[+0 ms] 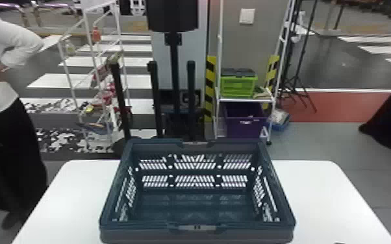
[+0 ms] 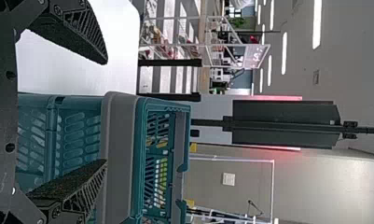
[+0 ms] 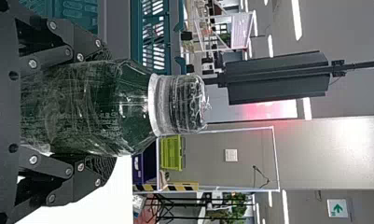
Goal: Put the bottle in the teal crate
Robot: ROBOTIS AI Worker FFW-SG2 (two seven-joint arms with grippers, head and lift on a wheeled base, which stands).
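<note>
Gripping one bottle (image 3: 86,109): right pincer (image 3: 101,109); left pincer (image 2: 106,111) gaping wide; one teal crate (image 1: 237,231) on one table (image 1: 321,198).

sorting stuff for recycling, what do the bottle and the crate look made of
The bottle looks like clear, glossy material, plastic or possibly glass: light streaks and highlights run over its dark green body. The crate looks like hard moulded plastic with a dull sheen, going by its even colour and the slots through its thin walls.
</note>
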